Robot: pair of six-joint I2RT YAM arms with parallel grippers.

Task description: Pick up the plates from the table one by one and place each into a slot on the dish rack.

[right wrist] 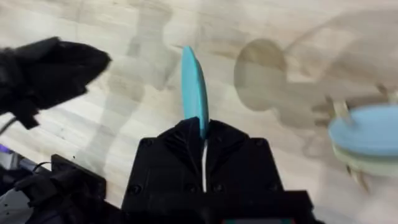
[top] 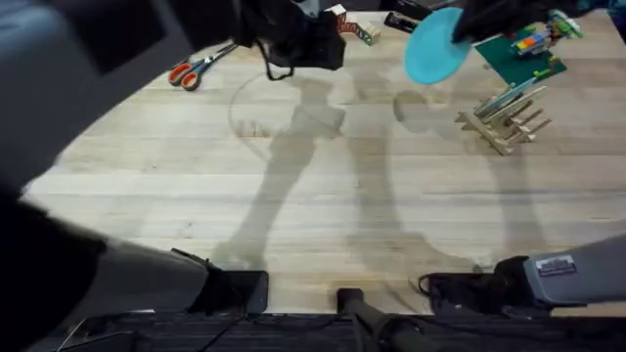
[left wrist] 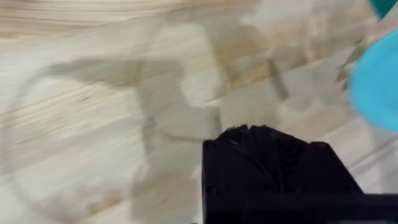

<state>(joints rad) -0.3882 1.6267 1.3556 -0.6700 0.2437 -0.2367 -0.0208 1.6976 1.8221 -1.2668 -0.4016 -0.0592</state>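
The blue plate (top: 434,46) hangs in the air above the table (top: 323,196), pinched by its rim in the right gripper (right wrist: 202,134), whose black fingers are closed on it. In the right wrist view the plate stands edge-on, rising straight out from between the fingertips. The dish rack (top: 505,119) sits on the table below and just beyond the plate, with other plates (right wrist: 367,140) already standing among its pegs. The left gripper (left wrist: 261,140) hovers over bare wood, its fingers pressed together on nothing.
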